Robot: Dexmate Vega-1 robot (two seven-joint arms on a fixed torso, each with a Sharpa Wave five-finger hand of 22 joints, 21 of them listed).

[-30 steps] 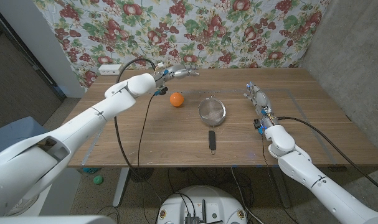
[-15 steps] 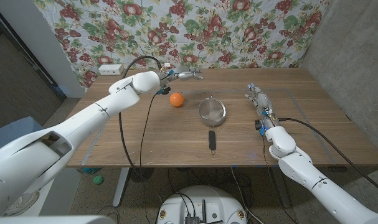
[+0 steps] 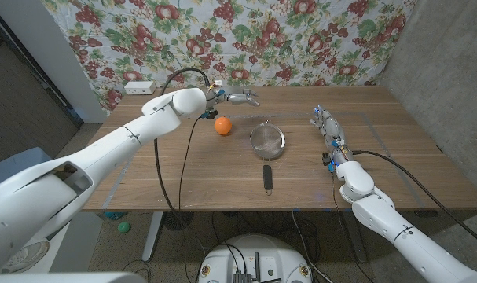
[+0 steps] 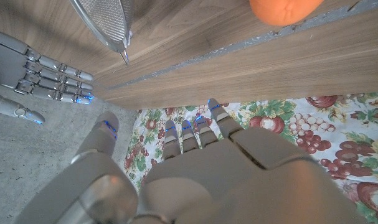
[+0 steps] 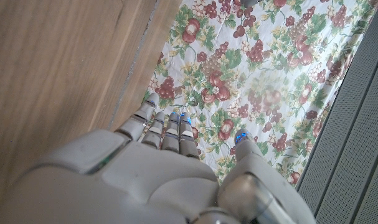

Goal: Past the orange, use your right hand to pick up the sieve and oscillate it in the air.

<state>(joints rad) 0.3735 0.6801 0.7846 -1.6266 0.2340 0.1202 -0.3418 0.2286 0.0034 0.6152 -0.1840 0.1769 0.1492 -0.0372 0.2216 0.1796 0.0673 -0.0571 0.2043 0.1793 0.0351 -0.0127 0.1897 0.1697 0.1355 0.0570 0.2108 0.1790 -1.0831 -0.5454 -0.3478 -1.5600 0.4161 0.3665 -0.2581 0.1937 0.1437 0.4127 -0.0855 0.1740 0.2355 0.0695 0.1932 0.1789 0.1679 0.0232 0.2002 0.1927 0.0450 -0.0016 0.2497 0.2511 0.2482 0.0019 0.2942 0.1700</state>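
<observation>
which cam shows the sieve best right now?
Head view: the whole sieve shows, mesh bowl and black handle, lying on the table beside the orange. The left wrist view catches just part of its mesh bowl at the picture's edge. The right wrist view gives wood and floral cloth.

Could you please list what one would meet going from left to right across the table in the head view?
White power strip → orange → left hand → sieve → right hand.
</observation>
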